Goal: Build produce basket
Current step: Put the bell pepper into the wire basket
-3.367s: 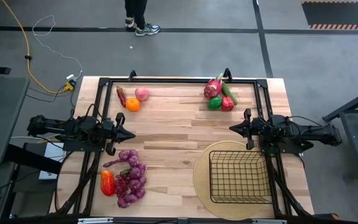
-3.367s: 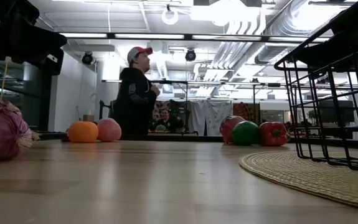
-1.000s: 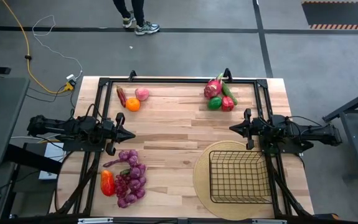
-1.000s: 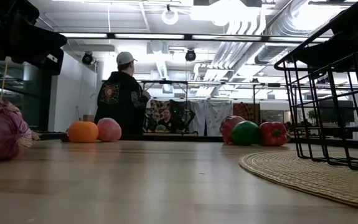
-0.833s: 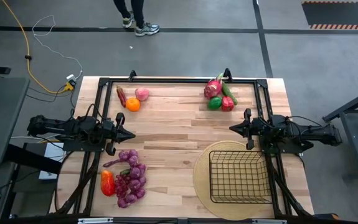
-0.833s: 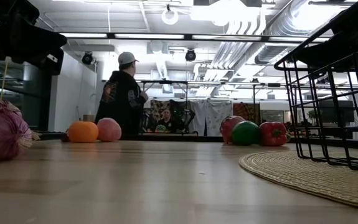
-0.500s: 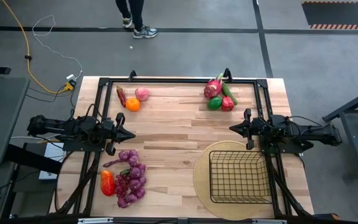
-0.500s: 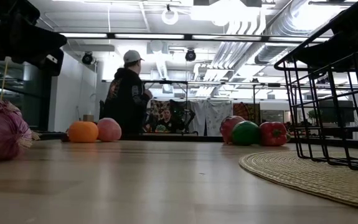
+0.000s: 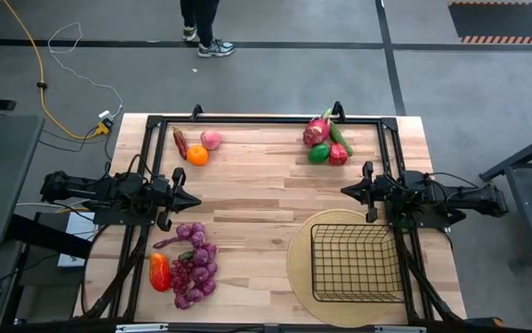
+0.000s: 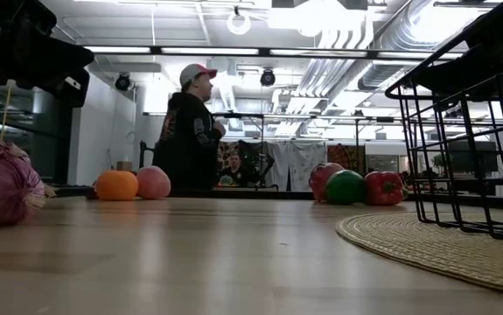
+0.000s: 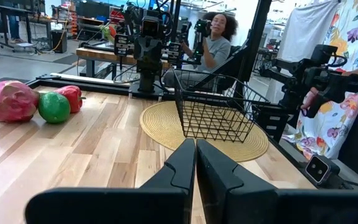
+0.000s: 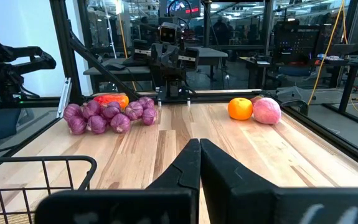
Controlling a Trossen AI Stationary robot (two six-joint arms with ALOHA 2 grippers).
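Desk (image 9: pixel 256 217) set, basket (image 9: pixel 356 264) empty, both hands (image 9: pixel 191 200) (image 9: pixel 346 191) clenched and idle beside it; open wide over the grapes (image 9: pixel 194 264) first, I'd say.

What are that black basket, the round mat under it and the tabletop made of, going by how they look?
The basket looks like thin metal wire with a black coating: an open grid you can see through. The round mat seems woven from tan straw or similar fibre, with ridged concentric rings. The table appears to be pale wooden planks joined in strips, smooth enough to reflect light.
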